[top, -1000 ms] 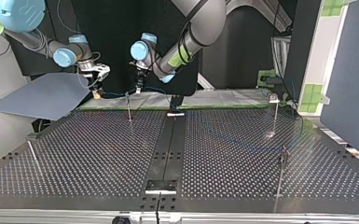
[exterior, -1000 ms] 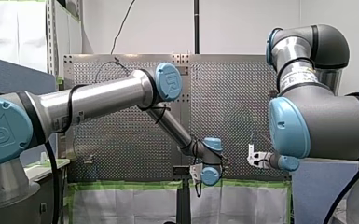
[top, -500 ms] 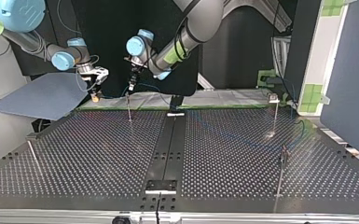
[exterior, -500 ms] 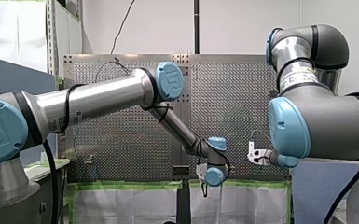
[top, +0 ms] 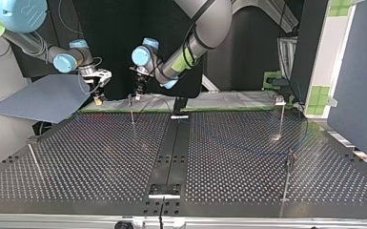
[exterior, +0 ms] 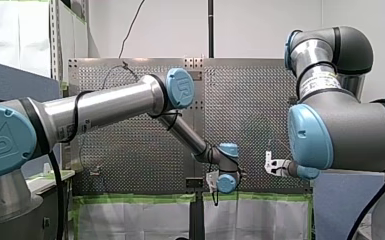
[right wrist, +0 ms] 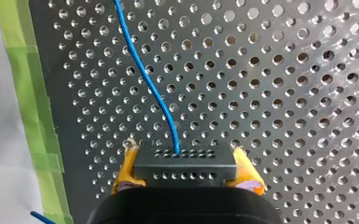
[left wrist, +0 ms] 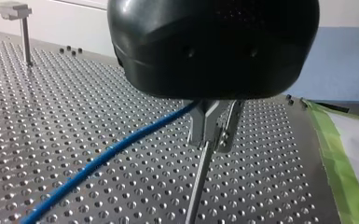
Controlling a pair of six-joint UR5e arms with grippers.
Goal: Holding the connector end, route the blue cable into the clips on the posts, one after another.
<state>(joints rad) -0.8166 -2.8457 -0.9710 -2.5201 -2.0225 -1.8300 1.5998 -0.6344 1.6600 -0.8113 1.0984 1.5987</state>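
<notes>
My left gripper point(left wrist: 210, 140), black with metal fingers, is shut on the blue cable point(left wrist: 107, 154), which trails away over the perforated table point(left wrist: 51, 116). It hangs right over a thin post point(left wrist: 196, 186), its fingertips at the post's top. In the top view my left gripper point(top: 138, 89) is just above the far post point(top: 131, 109). My right gripper point(right wrist: 186, 170) has yellow pads point(right wrist: 127, 170) shut on the black connector point(right wrist: 185, 166). The cable point(right wrist: 144, 74) runs out ahead of the connector. In the top view my right gripper point(top: 97, 97) hovers to the left of that post.
Three more posts stand on the table: one far right point(top: 282, 112), one near right point(top: 288, 176), one leaning at the near left point(top: 32, 155). Green tape point(left wrist: 340, 163) lines the table's far edge. A grey-blue panel point(top: 43, 98) lies beyond it.
My left gripper dipped toward the top view's left over the far post, then came back slightly right and up. My right gripper stayed almost still with the connector.
</notes>
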